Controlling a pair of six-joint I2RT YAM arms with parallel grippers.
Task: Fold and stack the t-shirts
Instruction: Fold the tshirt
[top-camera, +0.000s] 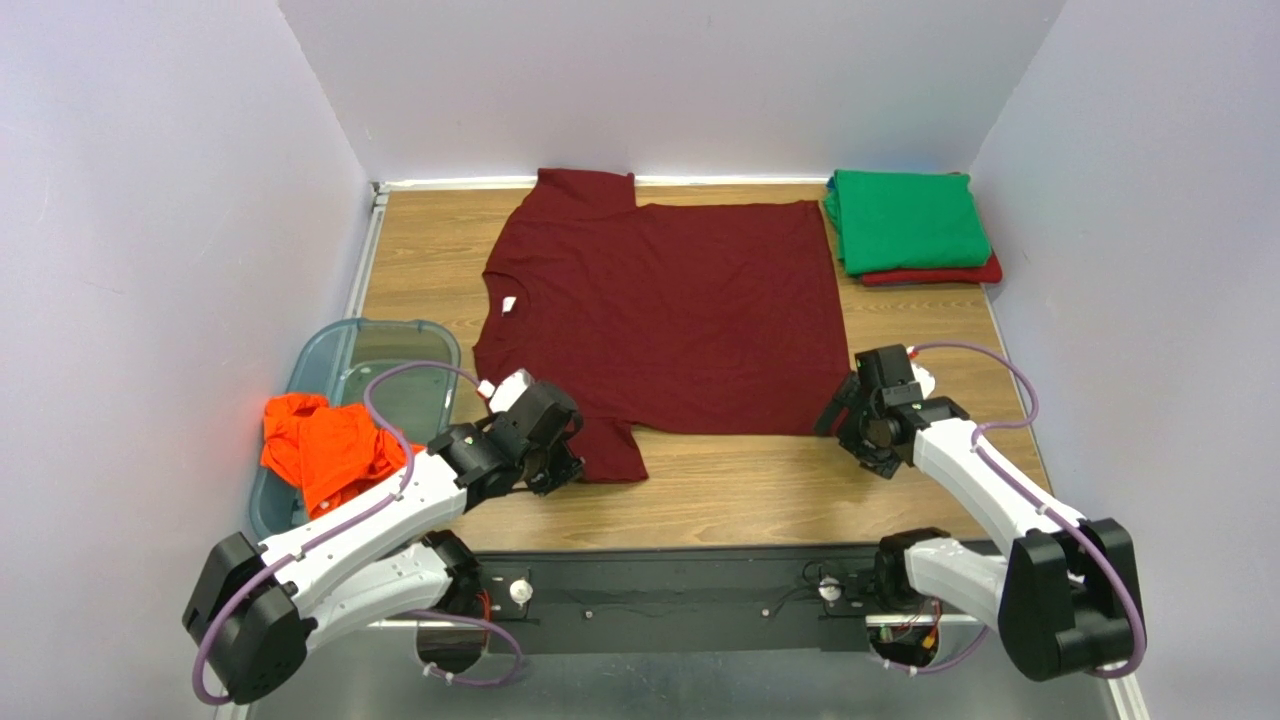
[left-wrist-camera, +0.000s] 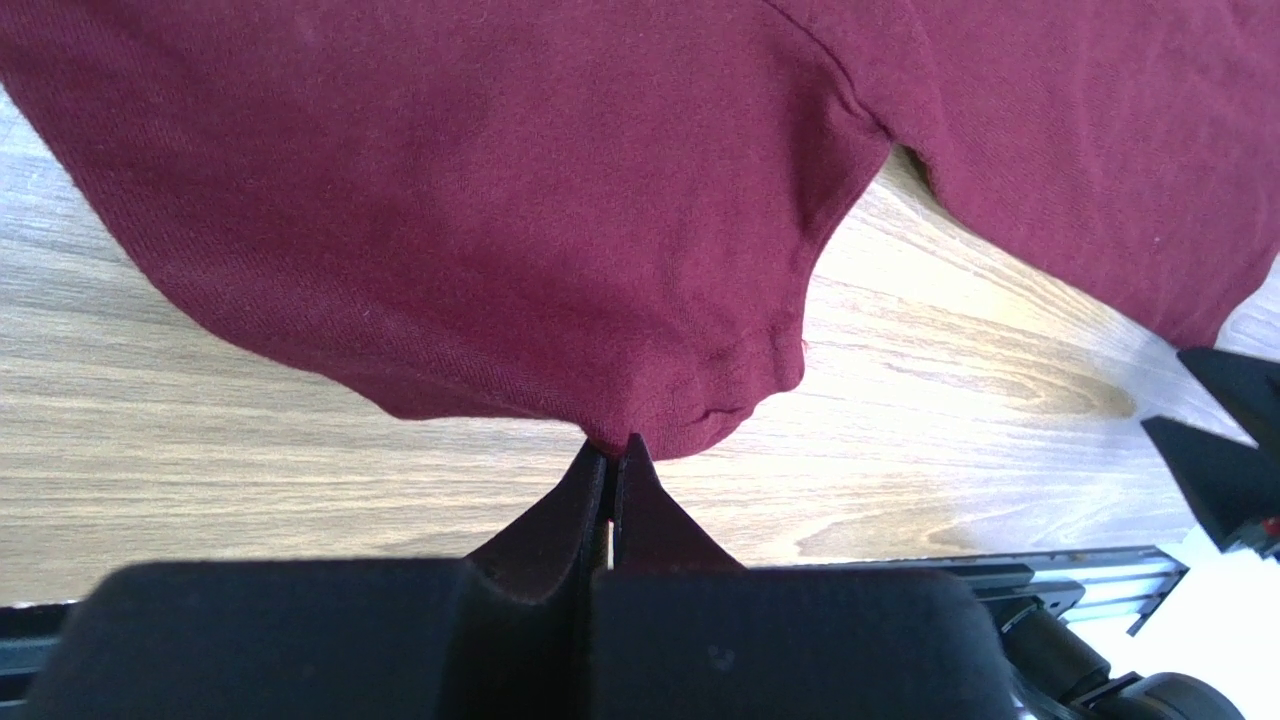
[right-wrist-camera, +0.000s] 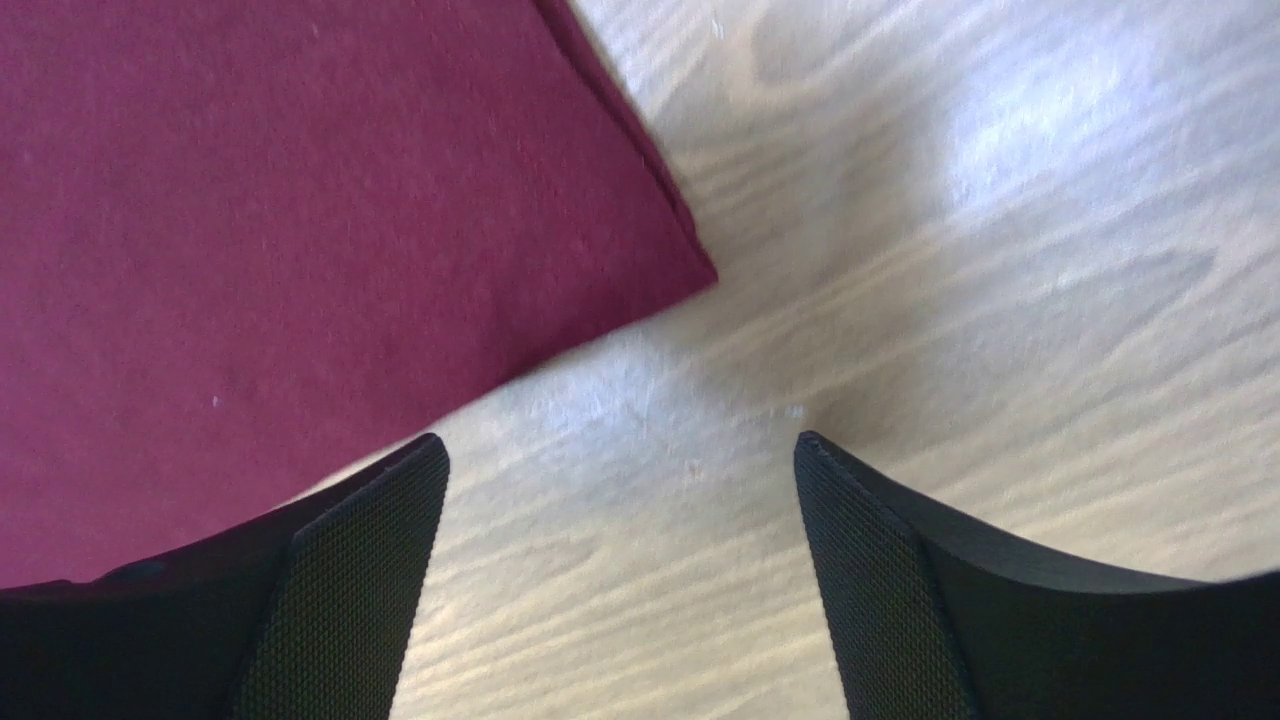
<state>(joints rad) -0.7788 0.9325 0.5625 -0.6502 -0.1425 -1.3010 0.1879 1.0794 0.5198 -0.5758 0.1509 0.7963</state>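
Two arms are on the maroon shirt (top-camera: 676, 315), which lies spread flat in the middle of the wooden table (top-camera: 721, 488) with its collar and small white neck label (top-camera: 508, 305) to the left and its hem to the right. Down at the near sleeve, the left pincer (left-wrist-camera: 613, 450) has its fingers pressed tight together, and the wrist view shows the sleeve's stitched edge caught right at the tips, the cloth drawn to a point there. Over on the other side, the right pincer (right-wrist-camera: 619, 450) is spread wide at the shirt's near hem corner. That corner sits just ahead of the gap, closer to the right-hand finger, with bare wood between the two fingers. Whether those fingers touch the table I can't tell. In the far right corner a folded green shirt (top-camera: 906, 221) rests on a folded red shirt (top-camera: 939, 276). On the left, a crumpled orange shirt (top-camera: 323, 447) hangs over the edge of a clear bin (top-camera: 383, 353), just beside the left arm.
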